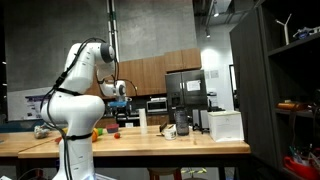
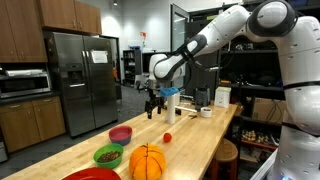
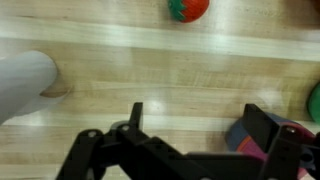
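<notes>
One red fruit (image 3: 188, 8) sits top centre of the wrist view, directly beyond the gripper (image 3: 197, 128), which is wide open and empty.

I'm driving in an office or lab kitchenette, steel refrigerator (image 2: 85, 80) by the wall, wooden cabinets (image 2: 70, 15) above, microwave (image 2: 22, 83) alongside, long butcher-block counter (image 2: 200, 135), dark open shelving (image 1: 295, 90) past one end.

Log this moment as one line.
tool: open, empty | over: wooden table | nearest: red-and-blue bowl, untouched
</notes>
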Motion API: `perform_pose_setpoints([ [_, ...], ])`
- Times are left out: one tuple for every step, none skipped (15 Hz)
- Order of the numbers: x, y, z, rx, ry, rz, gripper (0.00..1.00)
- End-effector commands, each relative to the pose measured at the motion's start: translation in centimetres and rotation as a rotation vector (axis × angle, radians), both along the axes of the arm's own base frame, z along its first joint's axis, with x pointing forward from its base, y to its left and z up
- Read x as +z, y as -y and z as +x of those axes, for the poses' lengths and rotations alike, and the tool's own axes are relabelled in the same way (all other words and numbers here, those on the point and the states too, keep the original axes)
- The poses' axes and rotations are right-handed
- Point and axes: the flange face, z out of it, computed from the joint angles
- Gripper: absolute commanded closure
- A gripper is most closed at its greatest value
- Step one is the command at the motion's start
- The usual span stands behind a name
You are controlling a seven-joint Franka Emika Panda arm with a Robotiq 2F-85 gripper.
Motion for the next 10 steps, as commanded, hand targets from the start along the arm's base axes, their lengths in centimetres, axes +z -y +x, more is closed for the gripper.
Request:
perform_pose_setpoints([
  [0.1, -2.9, 1.3, -0.047, 0.011, 0.022, 0.0],
  [0.1, -3.7, 1.3, -0.046, 0.016, 0.024, 0.0],
  [0.1, -4.4, 1.4, -0.048, 0.026, 0.026, 0.0],
  [0.1, -5.0, 1.6, -0.044, 0.031, 0.028, 0.0],
  [0.0, -5.5, 1.8, -0.044, 0.035, 0.03, 0.0],
  [0.2, -5.9, 2.0, -0.046, 0.035, 0.036, 0.0],
  [0.4, -6.3, 2.3, -0.044, 0.034, 0.043, 0.0],
  [0.6, -6.6, 2.5, -0.046, 0.033, 0.051, 0.0],
  [0.9, -6.9, 2.7, -0.046, 0.04, 0.057, 0.0],
  [1.0, -7.1, 3.0, -0.044, 0.042, 0.063, 0.0],
])
